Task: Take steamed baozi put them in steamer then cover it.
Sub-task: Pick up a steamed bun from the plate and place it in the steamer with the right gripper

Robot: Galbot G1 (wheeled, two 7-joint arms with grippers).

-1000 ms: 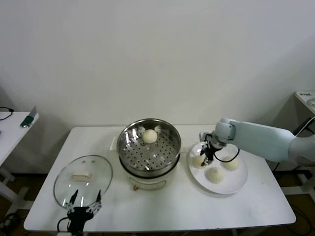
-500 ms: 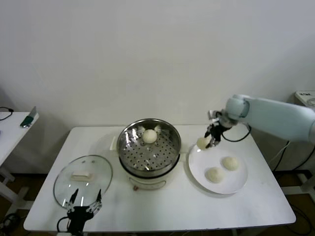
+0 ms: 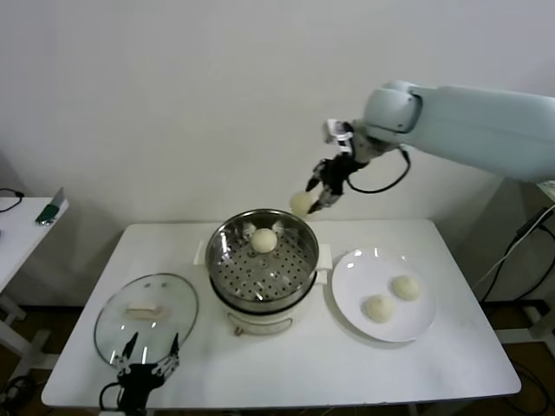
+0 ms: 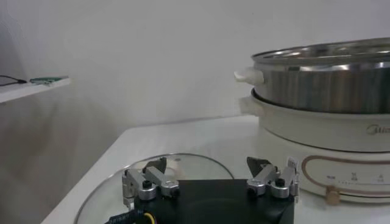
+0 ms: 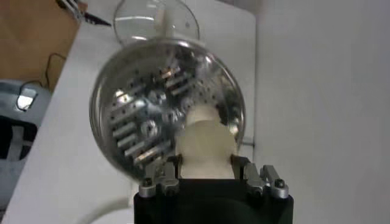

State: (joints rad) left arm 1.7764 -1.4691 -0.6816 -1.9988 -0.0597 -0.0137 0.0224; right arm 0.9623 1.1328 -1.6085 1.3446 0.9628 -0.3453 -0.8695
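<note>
Head view first: my right gripper (image 3: pixel 318 196) hangs in the air above the far rim of the steamer (image 3: pixel 264 260), at about one o'clock from the basket's centre, with my jaws pinched on a steamed baozi (image 3: pixel 302 204). That bun is small, round, cream-white and smooth. A second bun (image 3: pixel 264 240) lies on the perforated floor toward the basket's far side, at twelve o'clock. The basket is round, shiny steel, sitting on a white pot base. At three o'clock from it lies a white plate (image 3: pixel 384 321) with two more buns, one (image 3: pixel 405 287) farther back, one (image 3: pixel 377 308) nearer the front. My left gripper (image 3: pixel 149 356) waits low at the table's front edge, at seven o'clock from the steamer, jaws spread wide just over the near rim of a clear glass lid (image 3: pixel 146 316) with a white handle.

Left wrist view: my left fingers (image 4: pixel 148 184) stand well apart above the lid (image 4: pixel 109 189); the steamer's (image 4: pixel 323 82) steel wall rises beyond on its white base.

Right wrist view: the held bun (image 5: pixel 205 150) sits clamped between my right fingers (image 5: pixel 256 176), a pale, matte dome. Below it the steamer (image 5: pixel 131 115) shows its holed bottom, and the other bun (image 5: pixel 203 114) peeks out just behind the held one.
</note>
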